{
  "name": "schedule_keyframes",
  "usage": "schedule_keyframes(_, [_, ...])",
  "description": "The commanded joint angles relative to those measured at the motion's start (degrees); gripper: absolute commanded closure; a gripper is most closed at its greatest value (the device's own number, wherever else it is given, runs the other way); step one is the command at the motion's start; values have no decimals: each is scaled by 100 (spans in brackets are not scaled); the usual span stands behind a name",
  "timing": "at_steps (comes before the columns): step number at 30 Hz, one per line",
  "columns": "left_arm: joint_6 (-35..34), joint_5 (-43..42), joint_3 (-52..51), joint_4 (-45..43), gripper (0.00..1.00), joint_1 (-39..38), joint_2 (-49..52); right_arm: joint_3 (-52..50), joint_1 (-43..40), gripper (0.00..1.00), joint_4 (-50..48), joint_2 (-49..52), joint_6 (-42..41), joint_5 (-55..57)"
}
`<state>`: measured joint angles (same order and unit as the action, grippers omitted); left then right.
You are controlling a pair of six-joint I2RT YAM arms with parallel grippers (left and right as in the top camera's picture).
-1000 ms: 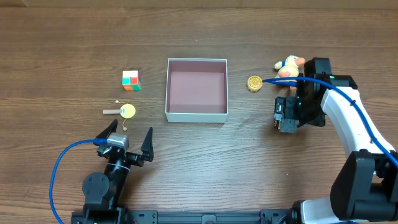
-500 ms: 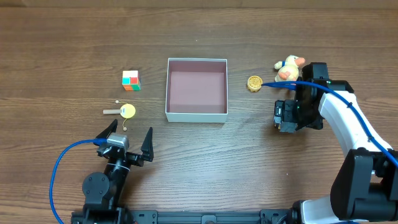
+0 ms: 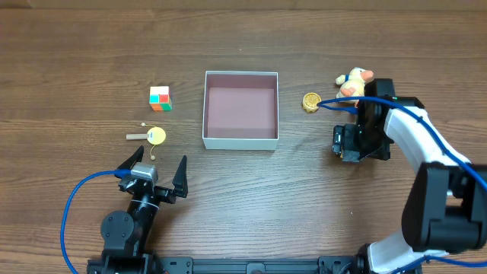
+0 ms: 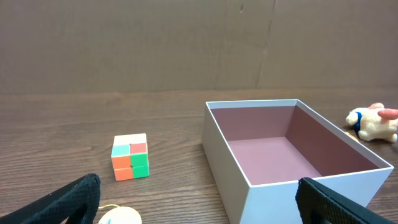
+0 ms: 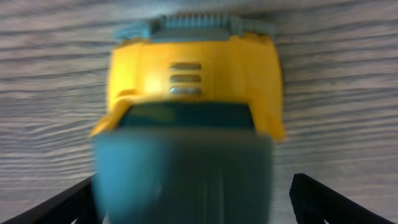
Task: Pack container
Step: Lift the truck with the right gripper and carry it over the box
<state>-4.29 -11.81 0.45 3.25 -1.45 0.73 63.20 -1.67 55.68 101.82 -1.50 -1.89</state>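
Right gripper (image 5: 193,190) seen spread wide astride blurred glossy yellow toy (image 5: 193,81); contact cannot be told. Left gripper (image 3: 160,160) wide apart, empty. Container (image 3: 240,141) square, thin white walls.

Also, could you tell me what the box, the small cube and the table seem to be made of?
The box looks like thin matte card: sharp thin edges, white outside, dull pink inside. The cube is probably smooth hard plastic, with bright coloured squares on its faces. The table shows brown wood grain, though it could be a printed laminate.
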Motion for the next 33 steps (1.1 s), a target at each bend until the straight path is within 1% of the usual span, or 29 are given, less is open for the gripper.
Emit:
schedule_keyframes(1, [46,-24,-17,-7,0,35,-48,-26,22,7,-68,105,-22,79])
schedule_keyframes(5, [46,-24,-17,-7,0,35,-48,-24,22,7,-122,105,-22,76])
schedule_keyframes(17, [46,-24,-17,-7,0,35,-48,133,22,12,-127,105,-24,76])
schedule_keyframes(20, [46,-24,-17,-7,0,35,-48,254,22,18,-31,105,-24,76])
schedule_keyframes(23, [46,-24,-17,-7,0,35,-48,374,22,19,68,105,-22,151])
schedule_keyframes(30, [46,-24,-17,-7,0,35,-48,481,22,36,186,105,-26,184])
schedule_keyframes(33, [46,-24,-17,-7,0,35,-48,481,22,41,186,105,-26,184])
